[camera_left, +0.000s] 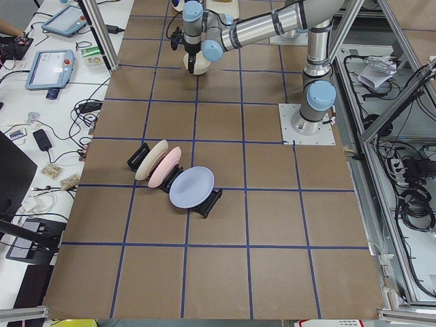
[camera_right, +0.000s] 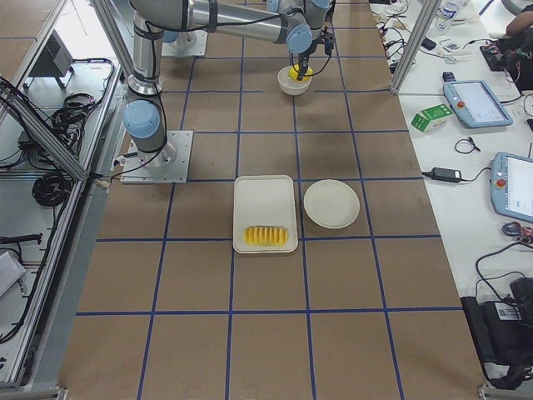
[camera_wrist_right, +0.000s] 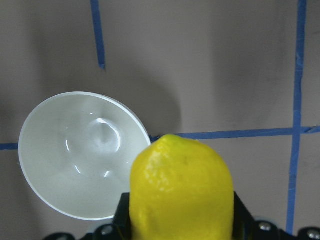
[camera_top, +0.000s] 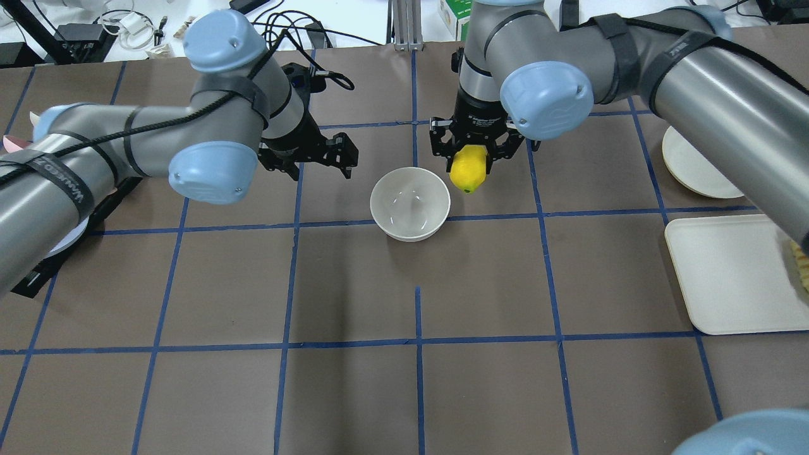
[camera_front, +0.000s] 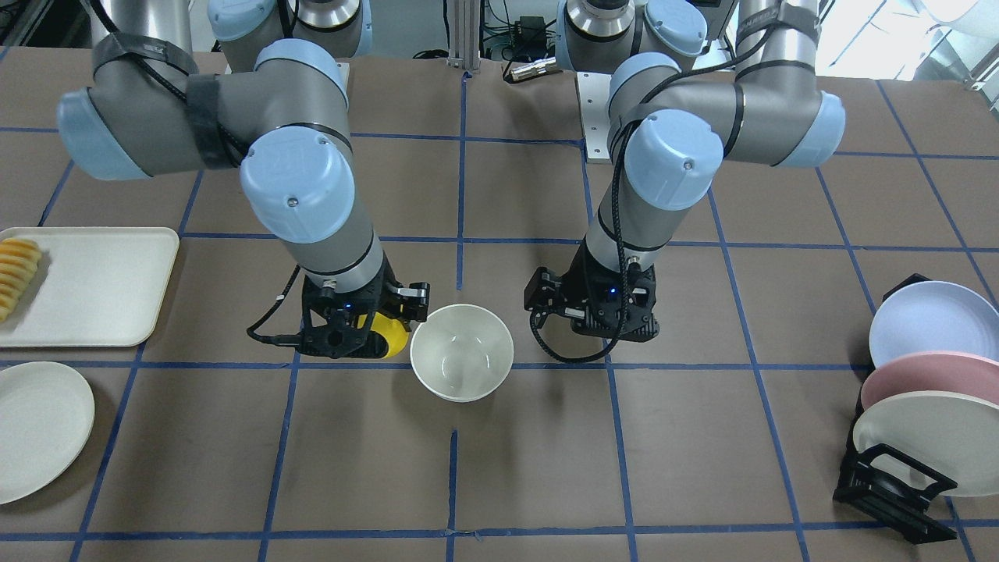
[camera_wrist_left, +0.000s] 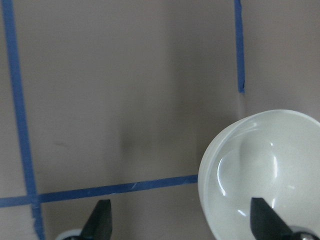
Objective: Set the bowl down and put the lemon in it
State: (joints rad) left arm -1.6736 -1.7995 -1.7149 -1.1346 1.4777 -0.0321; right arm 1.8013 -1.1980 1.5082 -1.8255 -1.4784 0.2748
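Being gripped by right fingers (camera_top: 442,146) beside the bowl (camera_top: 410,203), left fingers (camera_wrist_left: 101,222) open, the lemon (camera_top: 468,169) could be released short of it

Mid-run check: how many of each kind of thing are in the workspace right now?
bowl: 1
lemon: 1
plates: 4 (flat plate on the table; lavender plate, pink plate, off-white plate racked)
rack: 1
tray: 1
ridged bread roll: 1
Total: 9
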